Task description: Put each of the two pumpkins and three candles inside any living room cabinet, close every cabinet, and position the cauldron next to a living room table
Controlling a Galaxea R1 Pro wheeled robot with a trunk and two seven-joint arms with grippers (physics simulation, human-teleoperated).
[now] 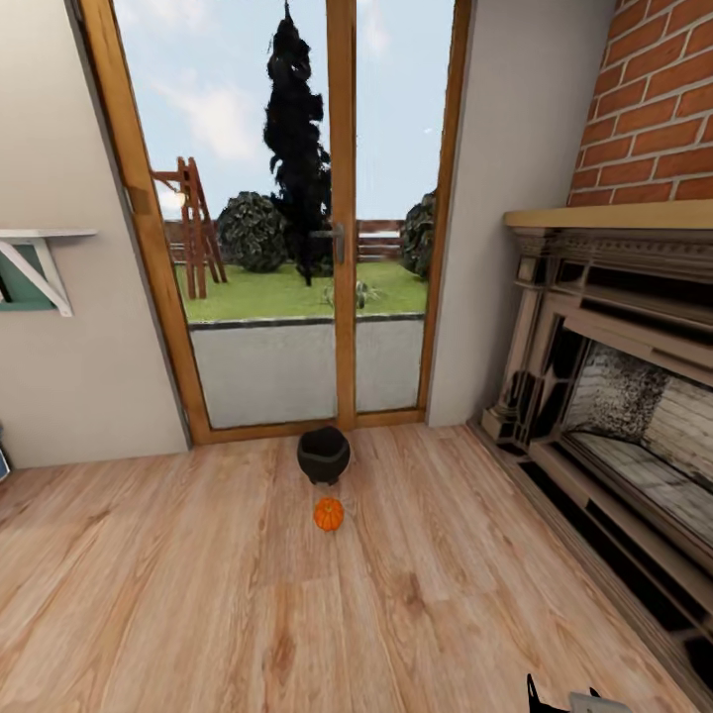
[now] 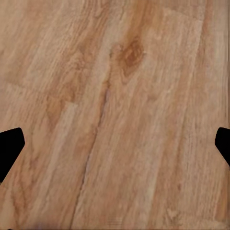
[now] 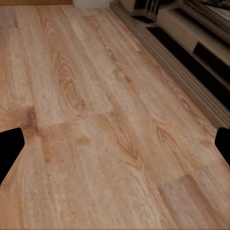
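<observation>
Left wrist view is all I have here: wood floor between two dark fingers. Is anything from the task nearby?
Observer: Yes. In the head view a pumpkin sits on the floor ahead of the robot.
Operator: Only that?
Observer: The cauldron stands just beyond it, before the glass door; the two look slightly apart.
Operator: Anything beside the robot?
Observer: A fireplace runs along the right; its base edge also shows in the right wrist view.
Operator: Is the right gripper holding something?
Observer: No. The right gripper is open over bare floor.
</observation>
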